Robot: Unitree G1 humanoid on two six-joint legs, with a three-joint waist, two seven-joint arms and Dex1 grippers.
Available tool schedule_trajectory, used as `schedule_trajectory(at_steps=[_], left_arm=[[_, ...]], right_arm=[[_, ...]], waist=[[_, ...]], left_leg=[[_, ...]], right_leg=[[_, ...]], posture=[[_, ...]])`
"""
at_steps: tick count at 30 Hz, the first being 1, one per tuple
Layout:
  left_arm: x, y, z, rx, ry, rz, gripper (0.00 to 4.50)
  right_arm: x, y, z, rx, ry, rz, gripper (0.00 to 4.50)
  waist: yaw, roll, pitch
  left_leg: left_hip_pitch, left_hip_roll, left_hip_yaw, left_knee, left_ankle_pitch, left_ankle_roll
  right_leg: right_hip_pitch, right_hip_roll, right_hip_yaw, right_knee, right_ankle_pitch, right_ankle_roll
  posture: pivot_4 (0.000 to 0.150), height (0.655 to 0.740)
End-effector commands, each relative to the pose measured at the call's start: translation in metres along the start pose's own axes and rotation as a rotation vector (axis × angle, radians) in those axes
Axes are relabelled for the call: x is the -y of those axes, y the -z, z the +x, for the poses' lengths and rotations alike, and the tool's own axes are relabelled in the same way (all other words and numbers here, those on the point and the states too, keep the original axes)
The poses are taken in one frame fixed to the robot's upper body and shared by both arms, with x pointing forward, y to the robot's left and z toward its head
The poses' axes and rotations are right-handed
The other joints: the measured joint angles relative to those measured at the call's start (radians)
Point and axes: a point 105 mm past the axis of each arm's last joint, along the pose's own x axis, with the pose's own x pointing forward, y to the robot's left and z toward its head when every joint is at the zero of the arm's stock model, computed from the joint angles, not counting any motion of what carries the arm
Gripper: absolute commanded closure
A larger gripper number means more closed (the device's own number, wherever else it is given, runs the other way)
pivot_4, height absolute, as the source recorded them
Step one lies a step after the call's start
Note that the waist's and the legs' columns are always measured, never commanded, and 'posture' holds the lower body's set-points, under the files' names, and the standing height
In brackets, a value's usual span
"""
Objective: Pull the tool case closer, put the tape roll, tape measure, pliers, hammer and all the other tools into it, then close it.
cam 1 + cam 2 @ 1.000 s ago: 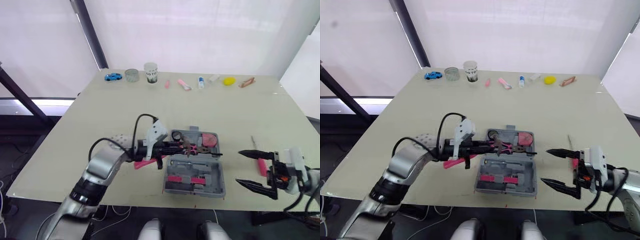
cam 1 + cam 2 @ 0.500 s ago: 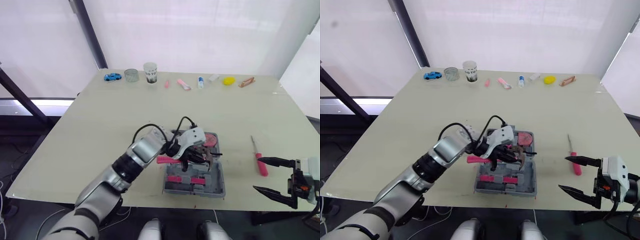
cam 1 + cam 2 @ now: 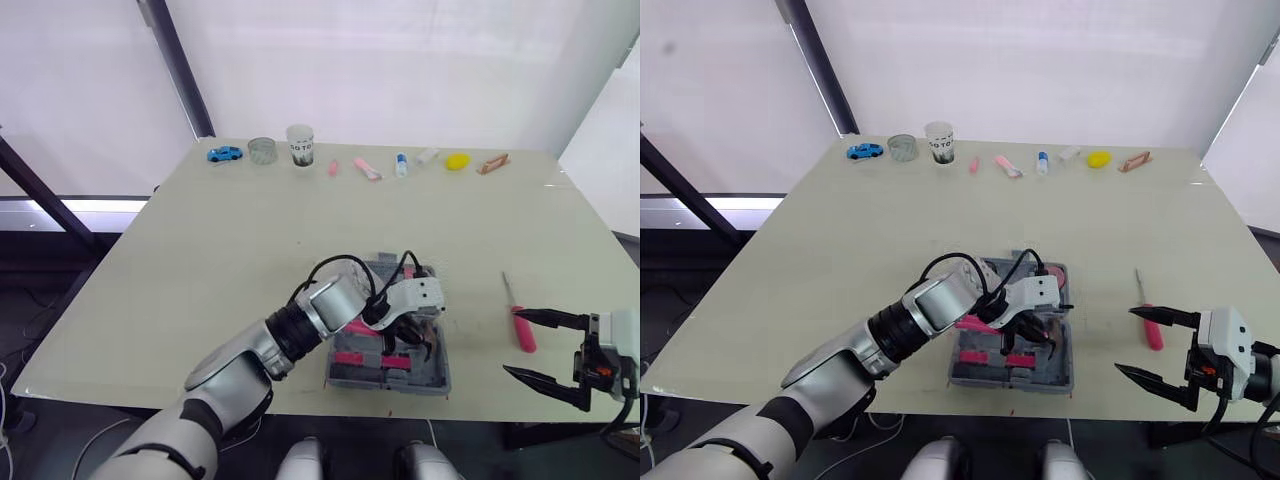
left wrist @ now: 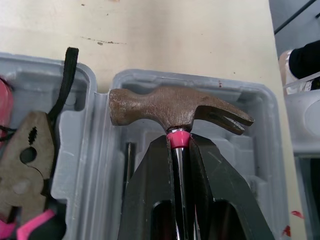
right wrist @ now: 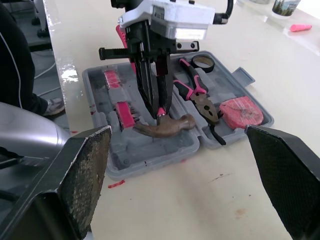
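Since the earlier frames the left arm has swung across the tool case [image 3: 432, 378], carrying the hammer [image 4: 175, 107] from the case's left side to its right end, and the right arm has drawn back toward the table's near right edge.

The hammer's rust-brown head is now over a moulded recess in the near half of the open case, beside the half that holds the pliers [image 4: 25, 165], the tape roll [image 5: 202, 61] and the red tape measure [image 5: 241, 111]. I cannot tell whether the head rests on the plastic or hangs just above it.

The left gripper [image 4: 179, 142] is clamped on the neck, both fingers pinching the shaft right under the pink collar. That hold is probably sound: the steel head likely carries most of the weight, so gripping close to it should limit swing. The tool is stiff, but the smooth shaft could twist in the pads (worth a slow release).

The right gripper [image 3: 508, 341] hovers with its fingers spread wide, empty, near a pink-handled screwdriver [image 3: 520, 318] on the table [image 3: 200, 250]. A toy car [image 3: 226, 154] and a cup [image 3: 301, 145] stand close together along the far edge.
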Motion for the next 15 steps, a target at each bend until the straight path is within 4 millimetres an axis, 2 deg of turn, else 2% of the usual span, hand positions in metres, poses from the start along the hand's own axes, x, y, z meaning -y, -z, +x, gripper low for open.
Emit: schedule_trajectory(at_steps=[1, 12, 14, 15], left_arm=[[0.001, -0.015, 0.002, 0.0, 0.009, 0.086, 4.49], [-0.002, -0.013, 0.018, -0.035, -0.002, 0.113, 4.49], [-0.004, -0.011, 0.018, -0.044, -0.003, 0.117, 3.48], [-0.004, -0.01, 0.018, -0.045, -0.003, 0.118, 3.16]], right_arm=[[0.0, -0.007, -0.001, 0.01, 0.007, -0.033, 0.0], [-0.003, -0.007, 0.001, 0.017, 0.029, -0.037, 0.0], [-0.004, -0.007, 0.0, 0.018, 0.032, -0.036, 0.0], [-0.004, -0.007, 0.0, 0.018, 0.033, -0.035, 0.0]], waist=[[0.0, 0.0, 0.0], [0.002, 0.001, 0.0], [0.003, 0.001, 0.0], [0.003, 0.001, 0.0]], left_leg=[[0.0, 0.0, 0.0, 0.0, 0.0, 0.0], [0.0, 0.0, -0.001, 0.0, 0.0, 0.0], [0.0, -0.001, -0.002, 0.0, 0.0, 0.0], [0.0, -0.001, -0.002, 0.0, 0.0, 0.0]], right_leg=[[0.0, 0.0, 0.0, 0.0, 0.0, 0.0], [0.0, 0.0, 0.0, 0.0, 0.0, 0.0], [0.0, 0.0, 0.001, 0.0, -0.001, -0.001], [0.0, 0.0, 0.001, 0.0, -0.001, -0.001]], posture=[[0.15, 0.74], [0.15, 0.74], [0.15, 0.74], [0.15, 0.74]])
